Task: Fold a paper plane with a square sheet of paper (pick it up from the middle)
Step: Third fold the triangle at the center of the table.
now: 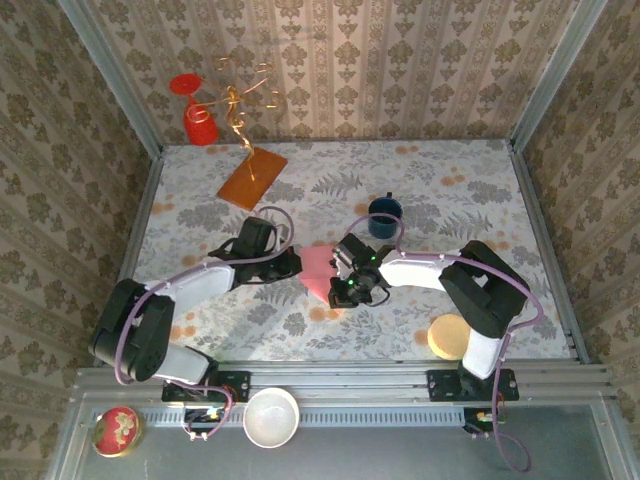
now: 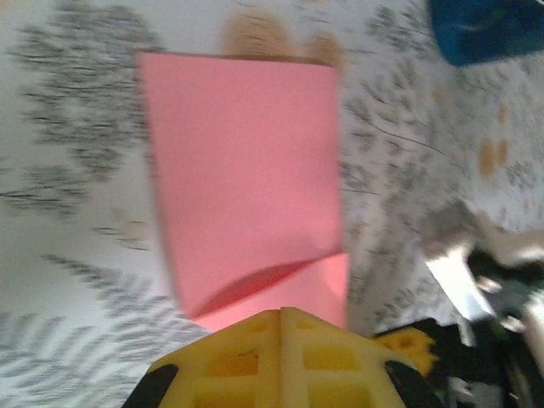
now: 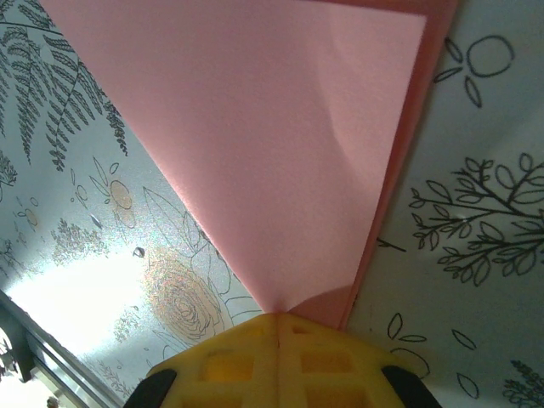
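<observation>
— Where do we have the sheet of paper [image 1: 318,270]?

— Mid-table [image 1: 450,190], partly doubled over itself. The left gripper [image 1: 291,266] is above it at nine o'clock and the right gripper [image 1: 340,274] meets it at three.

— And the fingers?

— Both pairs are pressed together. In the wrist views the left gripper [image 2: 280,313] is empty above the paper's [image 2: 246,170] near flap. The right gripper [image 3: 277,318] pinches a pointed corner of the paper [image 3: 255,127].

— How do we expect it to handle?

— It's light, thin and floppy, and it creases wherever we squeeze. We judge it tears if the arms pull apart. Edges and corners suit a pinch, while the flat middle gives little to grip.

— What's nearby?

— A blue cup [image 1: 384,213] at one o'clock and an orange-brown board [image 1: 252,178] at eleven, both apart from the paper.
</observation>
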{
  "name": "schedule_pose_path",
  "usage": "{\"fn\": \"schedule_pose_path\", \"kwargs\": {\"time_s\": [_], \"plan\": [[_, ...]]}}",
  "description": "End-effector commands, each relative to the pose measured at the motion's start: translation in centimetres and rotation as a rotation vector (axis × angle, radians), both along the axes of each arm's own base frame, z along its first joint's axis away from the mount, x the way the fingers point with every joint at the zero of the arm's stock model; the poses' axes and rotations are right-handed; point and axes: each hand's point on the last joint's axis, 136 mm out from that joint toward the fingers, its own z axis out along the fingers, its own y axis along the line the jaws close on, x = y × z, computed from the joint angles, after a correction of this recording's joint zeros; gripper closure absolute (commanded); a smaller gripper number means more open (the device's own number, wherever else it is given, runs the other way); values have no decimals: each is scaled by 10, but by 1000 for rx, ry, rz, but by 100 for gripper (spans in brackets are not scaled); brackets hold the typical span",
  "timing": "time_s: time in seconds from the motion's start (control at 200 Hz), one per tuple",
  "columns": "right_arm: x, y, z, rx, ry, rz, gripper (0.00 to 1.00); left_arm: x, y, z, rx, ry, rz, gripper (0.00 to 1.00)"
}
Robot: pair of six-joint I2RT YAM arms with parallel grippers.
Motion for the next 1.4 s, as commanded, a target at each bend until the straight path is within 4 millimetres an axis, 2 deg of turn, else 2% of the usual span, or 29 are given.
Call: {"fn": "schedule_pose_path", "kwargs": {"time_s": [0.0, 0.105, 0.225, 0.525, 0.905, 1.015, 1.23, 1.395], "plan": [[-29, -33, -24, -129, 105, 16, 100, -10, -12, -8, 5, 41, -4, 95], [-25, -27, -12, -83, 65, 63, 100, -18, -28, -19, 5, 78, -35, 96], [-18, -20, 4, -22, 2, 100, 99, -19, -34, -31, 25, 110, -50, 96], [6, 10, 45, 170, -83, 32, 94, -23, -28, -59, 91, 186, -23, 97], [17, 15, 16, 94, -18, -13, 97, -27, -19, -69, 131, 210, -2, 97], [17, 12, 6, 62, -1, -17, 99, -25, -23, -61, 116, 193, -16, 97], [13, 2, -9, -9, 31, -28, 100, -23, -32, -27, 54, 103, -57, 96], [9, -3, -15, -39, 52, -29, 100, -35, -38, -33, 31, 125, -94, 96]]}}
